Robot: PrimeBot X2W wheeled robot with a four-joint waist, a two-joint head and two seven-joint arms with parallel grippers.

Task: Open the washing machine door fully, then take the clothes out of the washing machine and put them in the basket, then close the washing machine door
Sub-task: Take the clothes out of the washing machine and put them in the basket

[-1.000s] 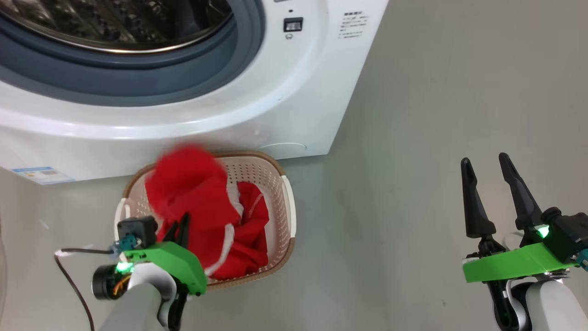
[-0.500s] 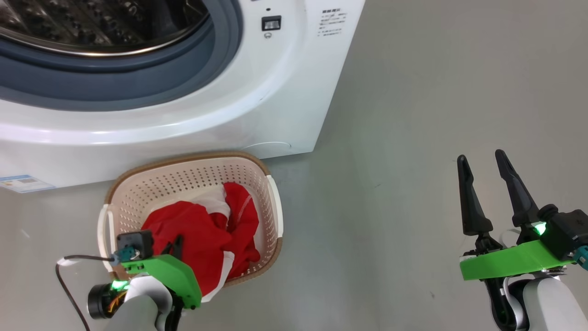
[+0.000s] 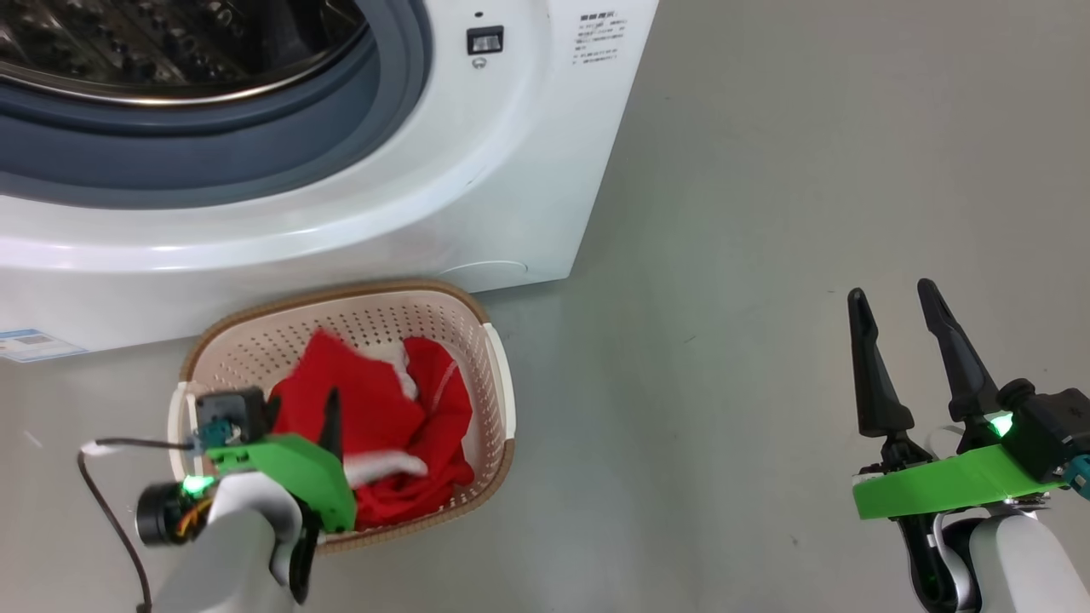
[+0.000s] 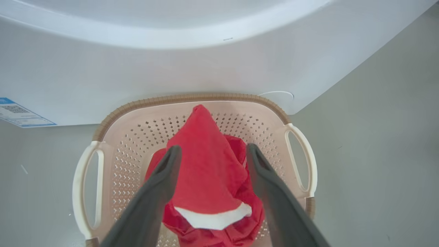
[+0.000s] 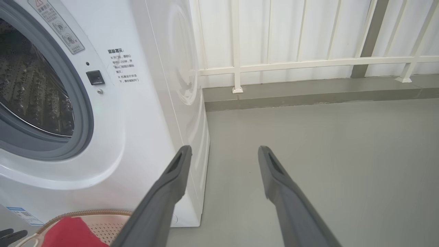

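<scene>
The clothes [image 3: 383,426], bright red with white trim, lie heaped in the basket [image 3: 341,291] on the floor in front of the washing machine [image 3: 511,170]. My left gripper [image 3: 302,413] hangs over the basket's near side, open. In the left wrist view a peak of the clothes [image 4: 205,164] stands loose between its spread fingers [image 4: 164,175], above the basket [image 4: 192,97]. My right gripper [image 3: 890,294] is open and empty over bare floor to the right. The washing machine door is out of view. The steel drum [image 3: 170,42] stands exposed.
The grey floor [image 3: 766,213] stretches to the right of the machine. A white railing [image 5: 308,63] on a low curb runs behind it. A blue label sticker [image 3: 34,345] sits low on the washer's front. A black cable [image 3: 102,494] trails from my left wrist.
My left gripper has opened and let go of the red garment, which has dropped into the basket. The head camera has shifted a little. The right arm has stayed put.
</scene>
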